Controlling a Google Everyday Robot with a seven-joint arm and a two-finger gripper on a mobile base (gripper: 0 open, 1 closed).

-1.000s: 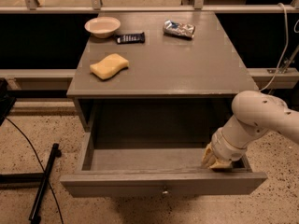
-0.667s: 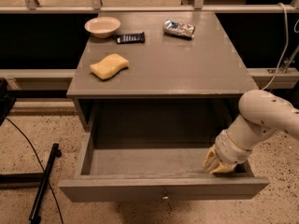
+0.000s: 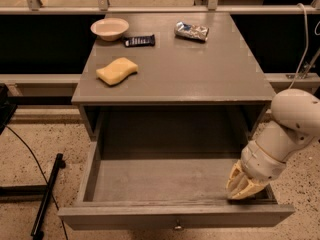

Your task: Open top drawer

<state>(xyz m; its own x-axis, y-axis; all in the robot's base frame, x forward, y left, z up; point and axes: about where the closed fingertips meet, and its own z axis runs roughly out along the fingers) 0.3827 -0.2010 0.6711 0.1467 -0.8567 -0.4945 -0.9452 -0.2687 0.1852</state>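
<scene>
Inside open top drawer (image 3: 150, 180), front right: gripper (image 3: 241, 190).

Hand (image 3: 245, 186) in top drawer's (image 3: 150, 216) front-right corner, arm (image 3: 292, 129) cropped right, knob (image 3: 177, 227) seemingly indistinct

Dim rm, speckled floor (image 3: 45, 139) L of your claw (image 3: 245, 186).
Claw's low R; grey table (image 3: 200, 74) top above it, metal rail (image 3: 150, 9) beyond.
</scene>
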